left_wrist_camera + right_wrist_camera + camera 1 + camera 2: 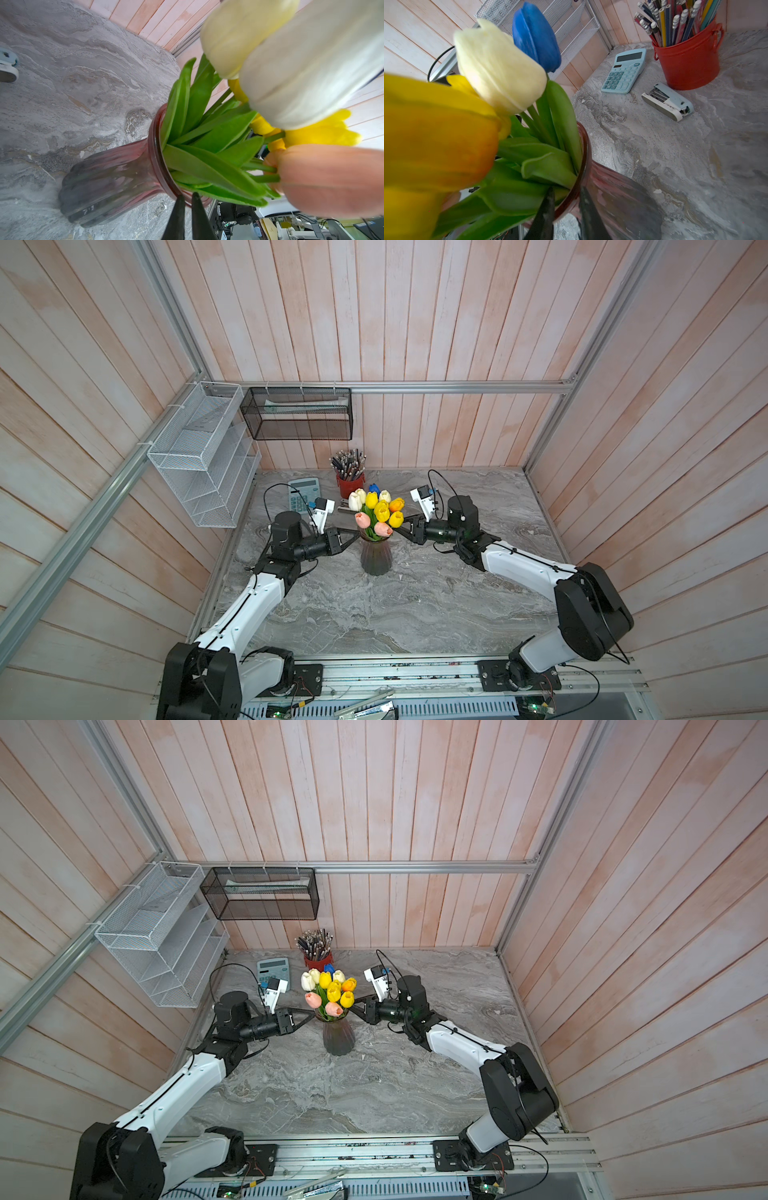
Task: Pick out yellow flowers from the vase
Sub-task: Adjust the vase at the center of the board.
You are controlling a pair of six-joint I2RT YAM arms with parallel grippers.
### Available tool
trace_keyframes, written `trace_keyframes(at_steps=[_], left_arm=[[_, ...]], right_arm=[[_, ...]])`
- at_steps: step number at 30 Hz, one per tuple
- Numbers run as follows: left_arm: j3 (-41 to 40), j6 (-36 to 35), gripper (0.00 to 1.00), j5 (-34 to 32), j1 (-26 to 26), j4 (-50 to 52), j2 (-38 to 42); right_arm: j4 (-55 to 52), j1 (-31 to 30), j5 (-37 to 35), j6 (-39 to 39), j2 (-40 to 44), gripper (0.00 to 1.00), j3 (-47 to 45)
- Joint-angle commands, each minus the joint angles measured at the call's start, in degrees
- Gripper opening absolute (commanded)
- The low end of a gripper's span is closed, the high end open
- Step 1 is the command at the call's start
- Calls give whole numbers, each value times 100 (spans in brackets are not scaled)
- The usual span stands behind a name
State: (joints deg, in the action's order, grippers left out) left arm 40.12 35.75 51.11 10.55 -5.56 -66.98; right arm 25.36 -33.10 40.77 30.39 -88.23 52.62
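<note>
The dark ribbed vase stands mid-table and holds a mixed bunch of tulips. Several yellow flowers sit at the middle and right of the bunch, one of them orange-tinged. My left gripper is at the left of the flared rim, its jaws shut with the vase rim pinched between the tips. My right gripper is open astride the rim at the right: one finger lies over a green leaf inside, the other outside the vase. Yellow flowers hang close to the right wrist camera, white and pink ones close to the left.
White, pink and blue tulips share the vase. Behind it stand a red cup of pencils, a light blue calculator and a stapler. A white wire rack and a black mesh basket hang on the walls.
</note>
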Motion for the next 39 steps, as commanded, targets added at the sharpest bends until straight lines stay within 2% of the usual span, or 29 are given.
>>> trace_keyframes(at_steps=[1, 12, 17, 22, 29, 34, 39], left_arm=[[273, -314, 12, -408, 44, 381, -260], [767, -899, 11, -602, -4, 750, -897], [786, -934, 11, -638, -119, 595, -989], [797, -891, 13, -646, -216, 601, -880], [667, -854, 28, -773, -346, 859, -417], [537, -768, 33, -849, -400, 930, -104], [499, -762, 36, -881, -413, 969, -24]], right_arm=[[-299, -340, 159, -117, 16, 21, 135], [-322, -561, -95, 29, 313, 19, -102], [-366, -619, -278, -110, 545, 18, -172], [-963, -677, -1244, -844, 1276, 19, -336], [-1038, -1073, -2288, -1536, 2293, 20, -800], [-648, -1840, -3195, -1859, 2410, 15, -1023], [-305, -2427, -3905, -2080, 2107, 12, -942]])
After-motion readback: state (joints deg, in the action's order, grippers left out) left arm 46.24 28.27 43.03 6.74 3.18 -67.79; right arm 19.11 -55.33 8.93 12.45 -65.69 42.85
